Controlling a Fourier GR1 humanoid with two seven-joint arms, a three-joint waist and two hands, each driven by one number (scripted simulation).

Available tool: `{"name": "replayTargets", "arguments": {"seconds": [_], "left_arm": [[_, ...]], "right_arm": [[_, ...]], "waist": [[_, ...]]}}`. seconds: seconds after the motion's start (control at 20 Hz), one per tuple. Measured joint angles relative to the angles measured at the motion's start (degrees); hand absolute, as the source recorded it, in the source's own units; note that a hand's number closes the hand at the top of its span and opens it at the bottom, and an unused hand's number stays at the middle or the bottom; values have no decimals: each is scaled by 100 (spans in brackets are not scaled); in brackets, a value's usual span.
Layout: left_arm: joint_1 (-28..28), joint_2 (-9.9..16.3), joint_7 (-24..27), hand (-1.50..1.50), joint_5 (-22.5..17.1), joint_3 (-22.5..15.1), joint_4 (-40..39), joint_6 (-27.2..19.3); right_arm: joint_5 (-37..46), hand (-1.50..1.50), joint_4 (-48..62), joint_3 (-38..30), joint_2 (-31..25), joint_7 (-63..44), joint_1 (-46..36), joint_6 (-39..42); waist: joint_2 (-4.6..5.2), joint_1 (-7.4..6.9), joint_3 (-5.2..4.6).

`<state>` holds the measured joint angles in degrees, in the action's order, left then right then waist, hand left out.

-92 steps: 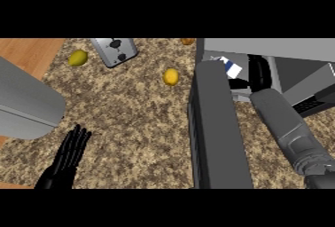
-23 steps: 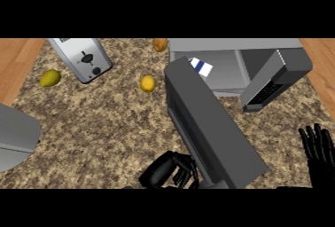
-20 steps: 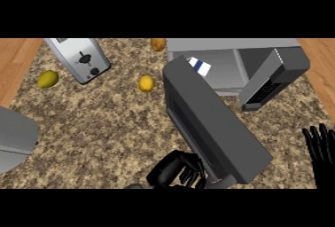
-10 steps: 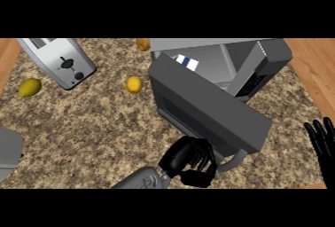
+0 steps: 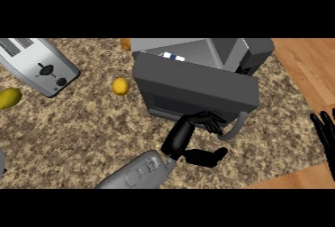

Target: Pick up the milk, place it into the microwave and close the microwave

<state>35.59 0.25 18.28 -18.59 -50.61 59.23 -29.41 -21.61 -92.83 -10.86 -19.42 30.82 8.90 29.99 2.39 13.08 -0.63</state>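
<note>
Head view, the only one we have. We take the microwave (image 5: 196, 66) as our landmark: it sits on the speckled counter (image 5: 78, 133), cavity facing us, with the door (image 5: 196, 91) swung most of the way across the opening.

The milk (image 5: 171, 56) is inside the microwave; only a sliver of its white and blue top shows over the door's upper edge. We judge the placing step done and the closing step in hand.

Our left hand (image 5: 196, 131) is at the lower edge of the door, beside the grey handle (image 5: 234, 126). Its fingers bend over against the door panel, thumb splayed out below; it grips nothing, and we read the pose as pushing the door flat-on, not holding the handle. The forearm comes up from below the microwave, which suits a push toward the cavity.

Our right hand (image 5: 325, 135) shows at the edge of view, well right of the microwave over the wooden floor (image 5: 307, 62), fingers straight and upright, resting clear of the door's swing.

Left of the microwave: a lemon (image 5: 119, 86) near the door, a toaster (image 5: 36, 64) farther off, another yellow-green fruit (image 5: 9, 98) beyond that. All lie outside the door's path
</note>
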Motion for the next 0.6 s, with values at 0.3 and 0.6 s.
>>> {"name": "replayTargets", "arguments": {"seconds": [0.3, 0.6], "left_arm": [[435, -13, 327, -150, -465, 174, -190, -327], [841, -20, 547, -150, -867, 293, -448, -526]], "right_arm": [[-296, -150, -128, -24, -120, -174, -157, 128], [-581, -150, -201, -42, -252, -327, -340, 265]], "waist": [[84, 259, 9], [160, 474, 20]]}}
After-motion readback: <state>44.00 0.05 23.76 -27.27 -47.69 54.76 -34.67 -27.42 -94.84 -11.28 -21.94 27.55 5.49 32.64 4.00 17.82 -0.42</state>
